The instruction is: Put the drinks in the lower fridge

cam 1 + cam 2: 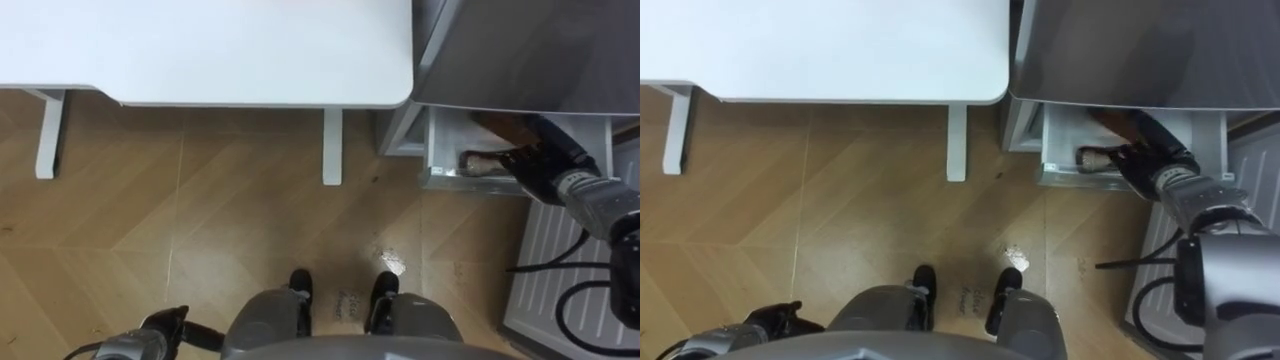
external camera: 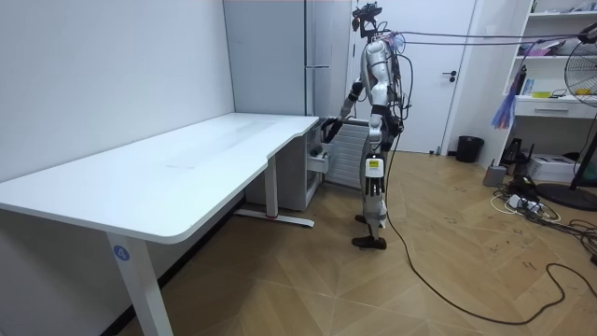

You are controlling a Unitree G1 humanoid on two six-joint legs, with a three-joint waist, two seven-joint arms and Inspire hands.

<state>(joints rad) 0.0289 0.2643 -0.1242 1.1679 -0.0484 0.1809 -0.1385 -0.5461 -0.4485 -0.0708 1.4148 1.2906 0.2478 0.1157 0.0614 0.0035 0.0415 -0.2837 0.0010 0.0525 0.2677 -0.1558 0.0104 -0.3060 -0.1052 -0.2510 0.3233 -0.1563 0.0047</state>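
Wood floor (image 1: 250, 220) lies under the robot, which stands upright at the far end of a long white table (image 1: 200, 50), facing the grey fridge (image 1: 530, 50) that stands just beside that table end. Closest in, at the lower left of the eye views, the left hand (image 1: 165, 325) hangs low by the robot's side, well away from the work; whether it is apart or together I cannot tell. Ahead of the feet a white table leg (image 1: 332, 145) comes down to the floor near the fridge corner. To the right a ribbed white panel (image 1: 535, 235) stands just beside the fridge's lower part. Beyond it the lower fridge drawer (image 1: 432, 140) is pulled out, its white inside showing under the grey front. The right arm reaches forward and down into this drawer, and the right hand (image 1: 528, 165) sits inside it. A brownish drink (image 1: 478, 160) lies on its side in the drawer, right at the tip of that hand and seemingly touching it; whether the hand is clamped on it I cannot tell. In the room view, further off behind the robot, are a white door (image 2: 457, 75), a dark bin (image 2: 469, 148) on the floor near it, and a white shelf (image 2: 560, 103).
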